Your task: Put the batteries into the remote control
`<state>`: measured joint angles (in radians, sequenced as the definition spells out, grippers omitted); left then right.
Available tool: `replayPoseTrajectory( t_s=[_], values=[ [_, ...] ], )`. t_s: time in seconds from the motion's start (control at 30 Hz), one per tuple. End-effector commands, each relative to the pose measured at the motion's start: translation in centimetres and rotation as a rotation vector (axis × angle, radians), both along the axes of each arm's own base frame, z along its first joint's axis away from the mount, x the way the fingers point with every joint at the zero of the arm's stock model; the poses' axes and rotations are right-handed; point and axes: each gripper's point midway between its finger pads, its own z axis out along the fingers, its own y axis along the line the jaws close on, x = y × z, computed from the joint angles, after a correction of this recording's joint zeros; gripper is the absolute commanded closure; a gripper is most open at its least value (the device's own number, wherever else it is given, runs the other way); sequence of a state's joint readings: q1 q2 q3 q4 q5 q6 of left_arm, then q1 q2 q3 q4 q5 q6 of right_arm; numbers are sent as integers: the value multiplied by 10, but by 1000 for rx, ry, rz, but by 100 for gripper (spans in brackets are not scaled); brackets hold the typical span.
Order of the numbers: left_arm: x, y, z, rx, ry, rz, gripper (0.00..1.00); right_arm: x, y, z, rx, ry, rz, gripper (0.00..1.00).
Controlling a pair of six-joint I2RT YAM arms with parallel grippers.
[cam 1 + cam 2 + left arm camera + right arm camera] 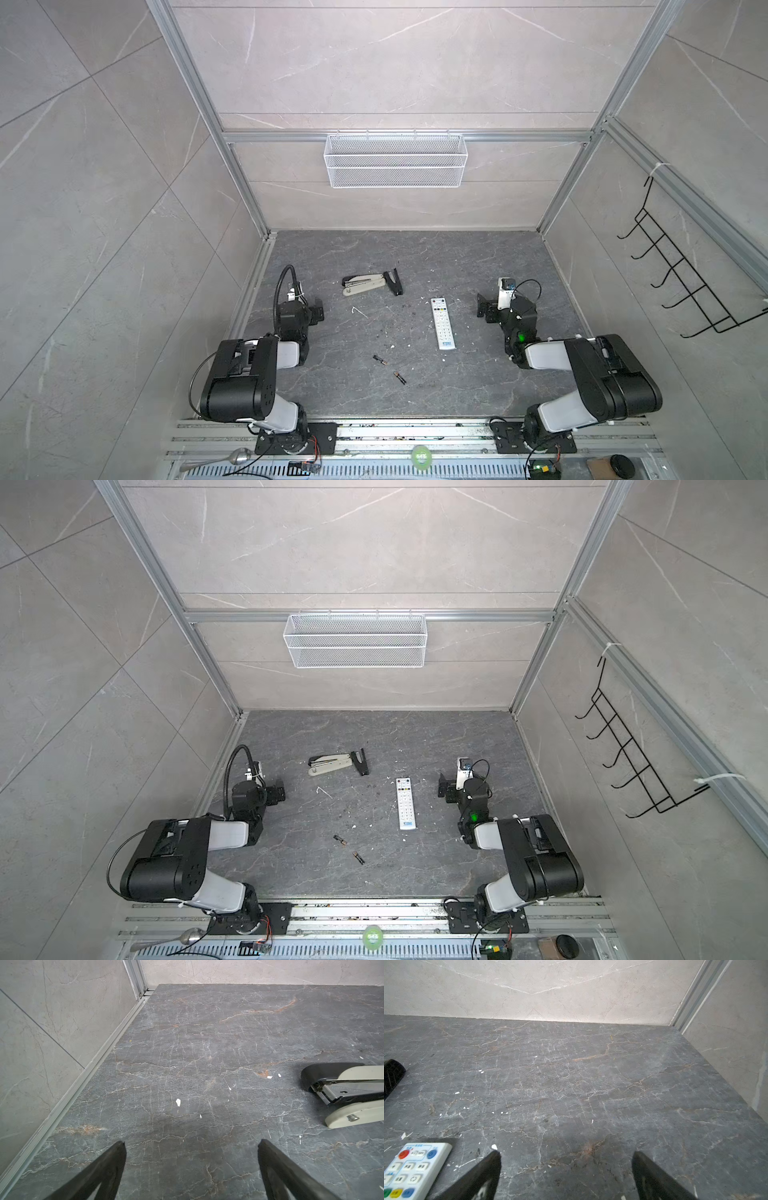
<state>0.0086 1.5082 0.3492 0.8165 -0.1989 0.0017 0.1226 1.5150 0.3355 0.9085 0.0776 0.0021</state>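
The white remote control [443, 323] [406, 803] lies buttons up on the dark stone table, right of centre. Its red-key end also shows in the right wrist view [411, 1169]. Two small black batteries with copper ends lie apart near the front middle, one [379, 360] [340, 840] left of the other [400, 377] [358, 857]. My left gripper [316, 310] [191, 1142] hovers open over bare table at the left. My right gripper [484, 307] [566, 1152] is open and empty, just right of the remote's far end.
A beige-and-black stapler [372, 282] [349, 1093] lies opened out behind the middle of the table. A white mesh basket [395, 160] hangs on the back wall, a black wire hook rack [685, 274] on the right wall. Aluminium rails [415, 432] line the front edge.
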Motion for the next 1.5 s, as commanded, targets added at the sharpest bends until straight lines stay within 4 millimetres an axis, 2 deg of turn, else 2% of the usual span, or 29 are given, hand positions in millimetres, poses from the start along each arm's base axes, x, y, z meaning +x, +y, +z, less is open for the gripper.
replayPoseTrajectory(
  t_s=[0.0,1.17,1.27,1.37,1.47],
  values=[
    [6,0,15,-17,-65,2,0,6,0,1,-10,6,12,1],
    [6,0,15,-18,-64,2,0,4,-1,1,-11,3,10,1],
    [5,1,17,-10,-74,4,0,3,-10,8,-21,-17,-45,1],
    [3,3,31,-12,-60,25,0,-5,-15,26,-31,-27,-73,1],
    [1,5,42,-20,-8,56,0,-14,-11,42,-24,-24,-76,1]
  ],
)
